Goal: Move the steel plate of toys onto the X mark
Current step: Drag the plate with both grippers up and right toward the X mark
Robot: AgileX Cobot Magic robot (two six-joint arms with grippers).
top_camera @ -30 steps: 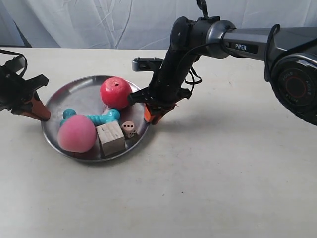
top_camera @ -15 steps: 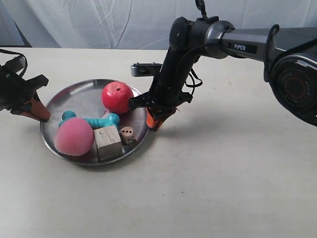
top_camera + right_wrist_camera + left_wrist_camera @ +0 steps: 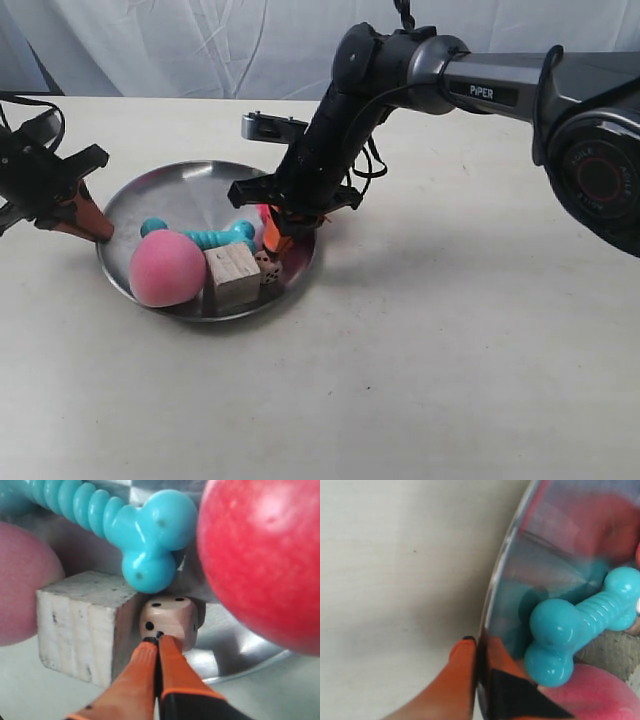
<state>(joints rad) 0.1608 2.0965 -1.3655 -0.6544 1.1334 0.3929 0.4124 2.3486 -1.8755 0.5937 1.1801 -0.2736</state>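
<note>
The steel plate (image 3: pixel 180 195) lies on the table at the exterior view's left. It holds the pink peach (image 3: pixel 167 268), wooden cube (image 3: pixel 232 275), turquoise bone (image 3: pixel 205 237) and die (image 3: pixel 268 270). The red apple (image 3: pixel 265 555) is mostly hidden behind the arm in the exterior view. My left gripper (image 3: pixel 97 232) (image 3: pixel 477 642) is shut on the plate's outer rim (image 3: pixel 495 595), with one finger on each side of it. My right gripper (image 3: pixel 272 243) (image 3: pixel 157 640) reaches in over the plate's opposite rim. Its fingers are pressed together on nothing, and their tips touch the die (image 3: pixel 170 612). The X mark is out of view.
The beige table (image 3: pixel 450 350) stretches out in front and to the exterior view's right. A white cloth backdrop (image 3: pixel 200 40) hangs behind the table. The long dark arm (image 3: pixel 480 85) comes in from the exterior view's right, above the table.
The plate and my left gripper have shifted slightly toward the exterior view's right. My right gripper has moved from the plate's rim in over the plate, covering the apple. The toys have kept about the same arrangement.
</note>
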